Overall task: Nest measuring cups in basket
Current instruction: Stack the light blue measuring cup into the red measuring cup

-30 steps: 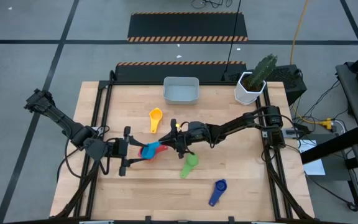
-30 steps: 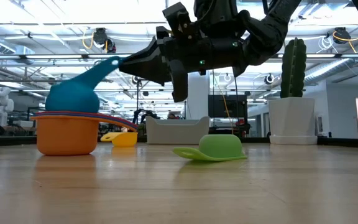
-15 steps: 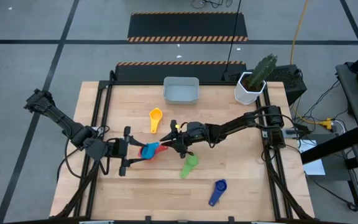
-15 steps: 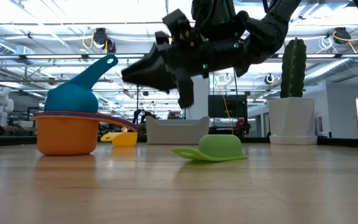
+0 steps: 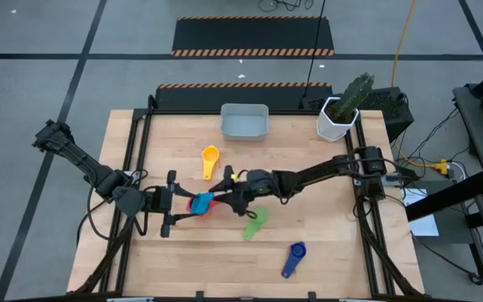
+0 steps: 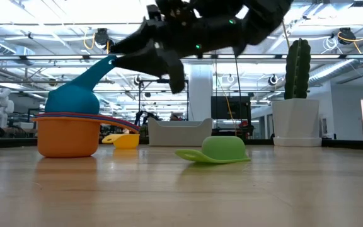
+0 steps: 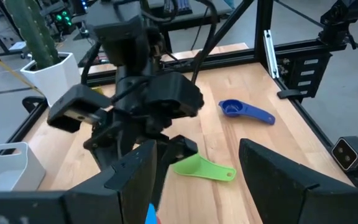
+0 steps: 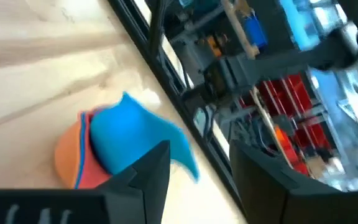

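- No readable writing or brand is seen.
- The right gripper (image 5: 221, 195) is stretched low across the table; its fingers are parted, nothing held, beside the light blue cup's (image 5: 201, 202) handle.
- That cup is placed upside down on a stack of cups (image 6: 68, 135).
- The left gripper (image 5: 177, 215) is held open, empty, just beside the stack.
- The basket (image 5: 244, 122) is seen at the table's far edge; yellow (image 5: 210, 159), green (image 5: 255, 223) and dark blue (image 5: 293, 257) cups are scattered.

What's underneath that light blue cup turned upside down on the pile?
The light blue cup sits dome-up on a stack whose bottom is an orange cup. Between them only thin red and purplish rims show; how many cups they belong to is hidden.
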### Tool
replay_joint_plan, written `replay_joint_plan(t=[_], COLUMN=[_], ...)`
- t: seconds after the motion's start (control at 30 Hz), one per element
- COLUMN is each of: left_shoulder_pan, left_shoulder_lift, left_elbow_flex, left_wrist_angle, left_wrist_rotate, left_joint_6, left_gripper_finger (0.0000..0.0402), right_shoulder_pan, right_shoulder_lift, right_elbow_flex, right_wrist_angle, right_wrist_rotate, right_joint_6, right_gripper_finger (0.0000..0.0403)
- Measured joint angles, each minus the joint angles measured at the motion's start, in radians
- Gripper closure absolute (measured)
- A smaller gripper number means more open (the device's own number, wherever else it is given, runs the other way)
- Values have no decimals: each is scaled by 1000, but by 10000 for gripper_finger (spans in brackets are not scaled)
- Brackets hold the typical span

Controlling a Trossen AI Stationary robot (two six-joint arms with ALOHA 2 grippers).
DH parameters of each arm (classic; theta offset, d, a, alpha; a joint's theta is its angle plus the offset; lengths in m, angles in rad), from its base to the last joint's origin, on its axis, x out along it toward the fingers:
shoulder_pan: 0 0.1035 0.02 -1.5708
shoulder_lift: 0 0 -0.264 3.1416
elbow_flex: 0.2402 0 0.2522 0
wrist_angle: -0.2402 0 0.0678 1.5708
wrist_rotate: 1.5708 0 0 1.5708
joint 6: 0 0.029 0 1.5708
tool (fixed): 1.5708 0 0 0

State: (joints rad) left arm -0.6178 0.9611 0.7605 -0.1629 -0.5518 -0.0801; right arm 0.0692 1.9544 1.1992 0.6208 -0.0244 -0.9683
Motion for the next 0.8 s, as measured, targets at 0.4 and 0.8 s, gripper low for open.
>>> replay_joint_plan(t=[0.4,0.8], left_shoulder_pan=[-20,-39], left_shoulder_lift=[8,8], left_elbow_flex=[0,0], left_wrist_angle=[-5,-1], left_wrist_rotate=[-6,-10], left_joint_6=[-58,-34], left_gripper_finger=[170,170], right_shoulder_pan=[-1,31], right_shoulder_lift=[70,65], right_elbow_flex=[143,143], right_wrist_angle=[-203,-178], right_wrist_rotate=[-30,26], right_joint_6=[-70,-73], right_gripper_finger=[301,395])
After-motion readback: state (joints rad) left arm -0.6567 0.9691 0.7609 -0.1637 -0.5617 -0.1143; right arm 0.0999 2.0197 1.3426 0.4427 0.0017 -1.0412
